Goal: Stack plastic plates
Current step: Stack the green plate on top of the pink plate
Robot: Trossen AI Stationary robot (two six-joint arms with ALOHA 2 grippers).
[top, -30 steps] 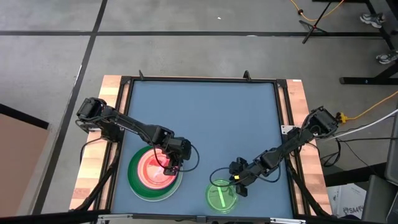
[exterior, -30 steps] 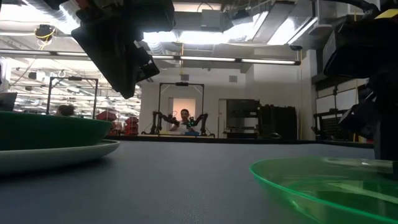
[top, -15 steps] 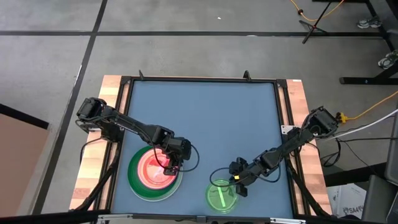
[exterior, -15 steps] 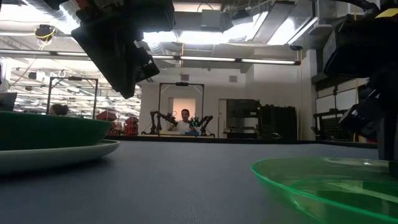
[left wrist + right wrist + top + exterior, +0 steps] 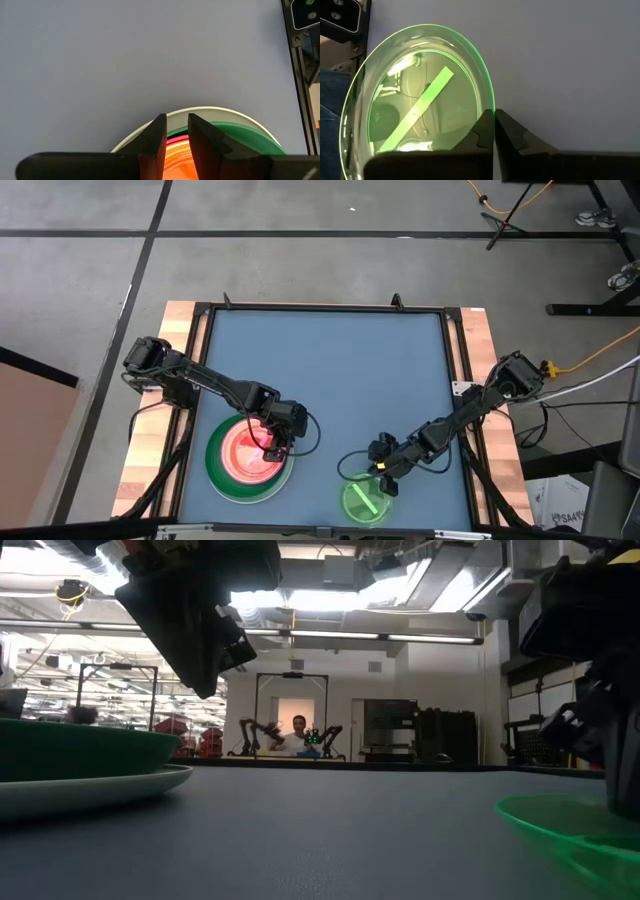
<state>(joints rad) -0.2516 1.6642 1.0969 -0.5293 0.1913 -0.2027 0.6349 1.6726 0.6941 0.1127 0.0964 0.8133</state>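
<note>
1. The left tool [image 5: 270, 446] hung over the stack [image 5: 250, 456] at the bench's [image 5: 330, 370] near-left part: a pale plate at the bottom, dark green on it, then magenta and orange. Its fingers [image 5: 156, 137] stood slightly apart with nothing between them. Judged from that, a drop or sideways nudge there could shift the top plates off centre.
2. The right tool [image 5: 381, 476] was clamped on the rim of the green plate [image 5: 366, 502] at the bench's near-right edge, well apart from the stack. In the right wrist view the fingers [image 5: 512, 135] pinched only the thin edge of the plate [image 5: 417, 107].
3. The grip looked shallow; slick plastic could likely slip or swing when lifted.
4. The plate lay close to the bench's near edge, so a slip might send it off the bench.
5. Carrying it to the stack could bring both arms together unless the left one withdrew.
</note>
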